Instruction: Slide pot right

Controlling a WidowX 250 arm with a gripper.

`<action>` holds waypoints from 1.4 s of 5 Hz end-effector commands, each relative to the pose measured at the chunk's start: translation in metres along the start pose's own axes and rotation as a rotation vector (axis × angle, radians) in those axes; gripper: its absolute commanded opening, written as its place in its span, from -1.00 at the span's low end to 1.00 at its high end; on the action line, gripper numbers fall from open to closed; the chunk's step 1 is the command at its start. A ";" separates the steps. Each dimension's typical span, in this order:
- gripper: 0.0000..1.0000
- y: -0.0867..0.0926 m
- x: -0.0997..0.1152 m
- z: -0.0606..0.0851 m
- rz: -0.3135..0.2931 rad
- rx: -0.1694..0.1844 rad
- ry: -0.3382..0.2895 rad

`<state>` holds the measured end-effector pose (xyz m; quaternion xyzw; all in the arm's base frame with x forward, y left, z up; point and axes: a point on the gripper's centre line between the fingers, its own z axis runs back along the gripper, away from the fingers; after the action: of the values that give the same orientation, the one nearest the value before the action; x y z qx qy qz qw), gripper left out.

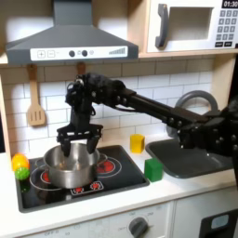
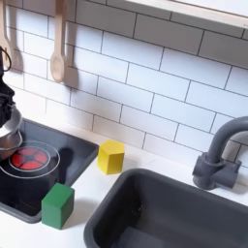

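Observation:
The pot (image 1: 69, 169) is shiny silver, round and lidless, and stands on the left burner of the black cooktop (image 1: 116, 178). In the second exterior view a sliver of the pot (image 2: 8, 128) shows at the left edge, beside a red burner ring (image 2: 29, 157). My gripper (image 1: 76, 144) hangs straight down over the pot's back rim, open, with its two fingers spread apart and reaching down into the pot's mouth. I cannot tell whether a finger touches the metal. The black arm reaches in from the first exterior view's right.
A yellow block (image 1: 137, 142) stands behind the cooktop's right corner and a green block (image 1: 153, 169) beside its right edge. A yellow-green toy (image 1: 19, 165) lies left of the pot. The dark sink (image 1: 191, 156) with faucet (image 1: 191, 100) is at the right. A wooden spatula (image 1: 35, 104) hangs on the wall.

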<state>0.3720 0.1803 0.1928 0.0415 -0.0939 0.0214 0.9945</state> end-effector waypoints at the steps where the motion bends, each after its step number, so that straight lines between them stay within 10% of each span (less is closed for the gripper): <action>1: 1.00 0.001 0.000 -0.015 0.000 -0.009 0.029; 7: 1.00 0.001 -0.002 -0.033 -0.006 -0.014 0.064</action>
<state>0.3754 0.1841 0.1604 0.0338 -0.0621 0.0188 0.9973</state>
